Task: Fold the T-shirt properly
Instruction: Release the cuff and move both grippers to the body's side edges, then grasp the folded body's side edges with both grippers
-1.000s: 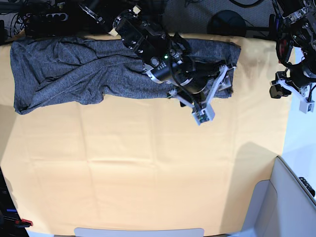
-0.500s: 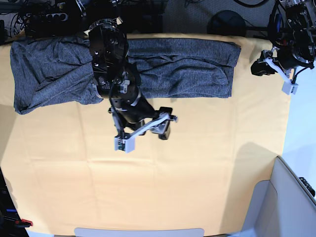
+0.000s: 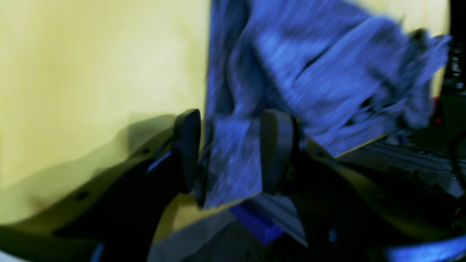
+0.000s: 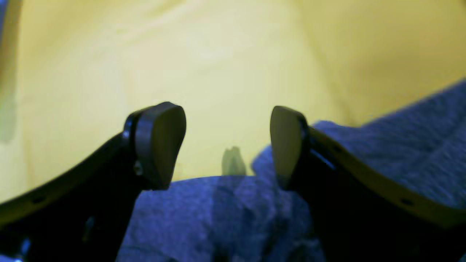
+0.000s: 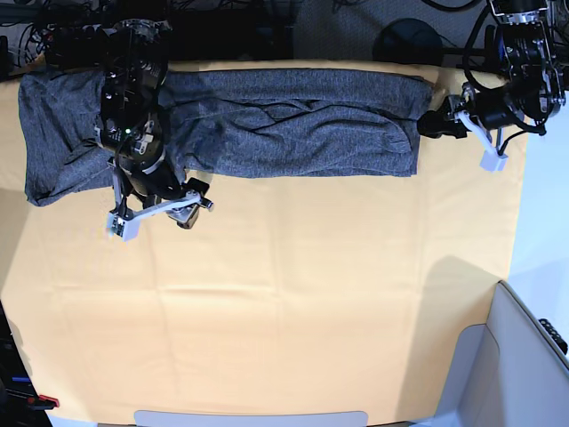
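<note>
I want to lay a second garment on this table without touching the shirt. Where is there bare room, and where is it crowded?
Bare: the yellow cloth from the T-shirt's near edge down to the table's front edge. Also a narrow strip past the shirt's end, under the left gripper. Crowded: the far strip, filled by the shirt, with the right gripper at its near edge.

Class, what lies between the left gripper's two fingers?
Nothing lies between the open left gripper's fingers, as the left wrist view shows.
</note>
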